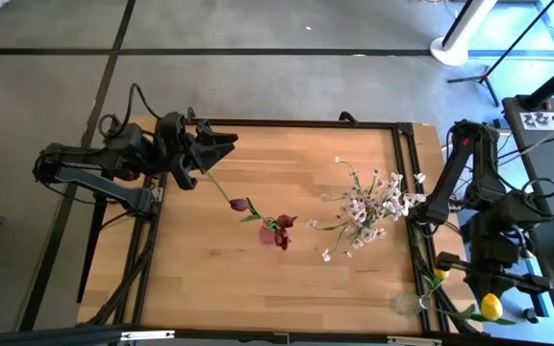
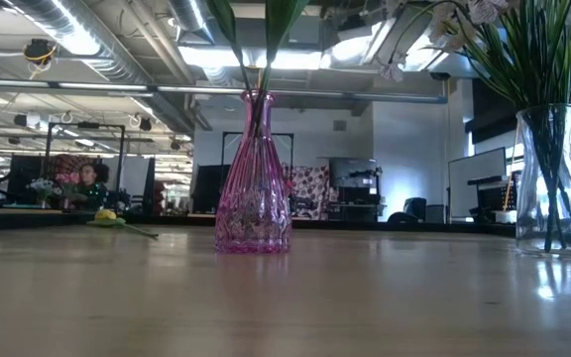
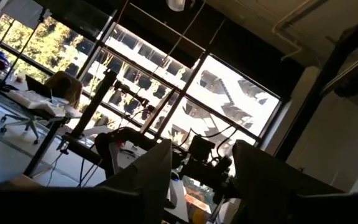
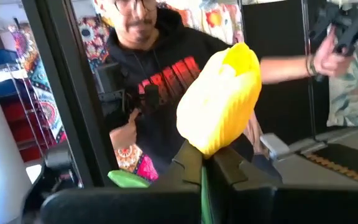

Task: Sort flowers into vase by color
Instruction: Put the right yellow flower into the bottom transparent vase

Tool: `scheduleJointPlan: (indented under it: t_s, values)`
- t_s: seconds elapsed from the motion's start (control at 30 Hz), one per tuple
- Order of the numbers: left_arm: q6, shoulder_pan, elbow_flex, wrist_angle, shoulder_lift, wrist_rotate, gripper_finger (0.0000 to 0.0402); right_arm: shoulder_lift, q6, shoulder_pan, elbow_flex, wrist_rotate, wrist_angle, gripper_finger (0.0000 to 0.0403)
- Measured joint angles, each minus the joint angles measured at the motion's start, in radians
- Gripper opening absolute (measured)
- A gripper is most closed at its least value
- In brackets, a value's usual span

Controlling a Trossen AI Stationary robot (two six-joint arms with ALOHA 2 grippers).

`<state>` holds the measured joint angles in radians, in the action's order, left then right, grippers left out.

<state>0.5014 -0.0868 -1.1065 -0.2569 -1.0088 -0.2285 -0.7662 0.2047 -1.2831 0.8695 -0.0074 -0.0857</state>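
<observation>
The yellow tulip stood just above the right gripper, whose fingers were pinched narrow on the stem directly under the bloom. Gripping so close to the head probably kept the long stem from swinging. In the high view this yellow tulip hung off the table's edge, beyond a clear glass vessel at the corner. That vessel was probably where the yellow ones belonged. A small yellow bloom showed between the vessel and the gripper, but whether it stood inside was unclear.

A yellow flower lay on the table below the left gripper, its thin stem running out from under the fingers. In the left wrist view, though, the two fingers stood wide apart and tipped upward toward the windows, with no stem visible between them. That gripper was not touching the stem at all.

Past that bloom, farther from the left gripper, stood the pink vase with maroon tulips in it, so the reds were being gathered there. The white-pink sprays filled a clear vase between the pink vase and the right arm.

Beyond the right gripper, off the table, a person in a dark hoodie stood with one arm stretched out.
</observation>
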Motion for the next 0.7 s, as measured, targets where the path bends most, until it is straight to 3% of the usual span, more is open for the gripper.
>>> scheduleJointPlan:
  t_s: [0.27,0.4,0.7]
  values:
    - [0.073,0.0,0.0,0.001,0.0,-0.046,0.0167,0.012,0.132,0.0,-0.113,0.016,0.017,0.0015]
    - [0.08,0.0,0.0,0.001,0.0,-0.046,0.0167,0.012,0.249,0.0,-0.114,0.077,0.151,0.0033]
    - [0.121,0.0,0.0,0.001,-0.013,-0.014,0.0167,-0.002,0.451,0.001,-0.046,0.12,0.388,0.0137]
